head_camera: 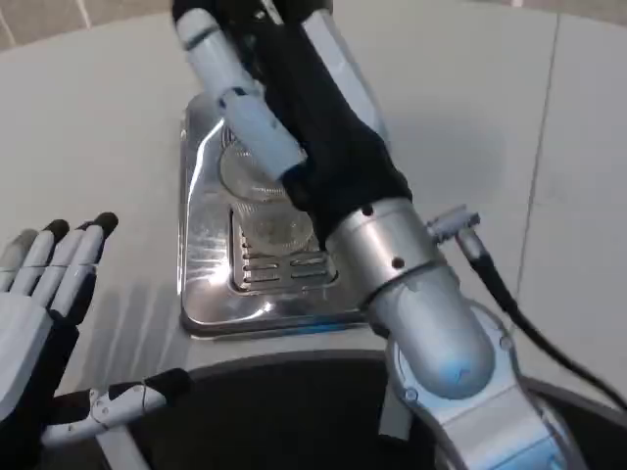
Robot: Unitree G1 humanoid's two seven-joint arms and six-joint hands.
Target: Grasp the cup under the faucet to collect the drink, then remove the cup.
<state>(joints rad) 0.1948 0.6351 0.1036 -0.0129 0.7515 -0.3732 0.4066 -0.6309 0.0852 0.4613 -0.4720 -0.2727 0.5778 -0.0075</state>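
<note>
- Large white surface (88, 117) spanning most of the frame, with thin seam lines near the top left and down the right side.
- Silver right forearm (431, 323) running diagonally from lower right toward top centre, black sleeve over the wrist, black cable (534, 333) trailing off a knurled silver connector at its side.
- Shiny chrome rectangular drip tray (201, 264) lying on the surface at centre, slotted grille (284, 269) in its middle, right portion hidden under the forearm.
- Right robot hand (245, 108) reaching over the far end of the tray, white and black fingers (211, 49) extended toward the black dispenser base (230, 12) at the top edge; closed on anything or not: cannot tell, palm side hidden.
- Left robot hand (39, 304) at the left edge, well apart from the tray, fingers straight and spread, black fingertips pointing up, thumb stretched out to the right along the bottom; holding nothing.
- Clear glass cup (253, 168) standing on the tray just beyond the grille, directly beneath the right robot hand's fingers, partly covered by them; contact between fingers and cup not discernible.
- Second round glassy reflection just in front of the cup on the tray; reflection or object unclear.
</note>
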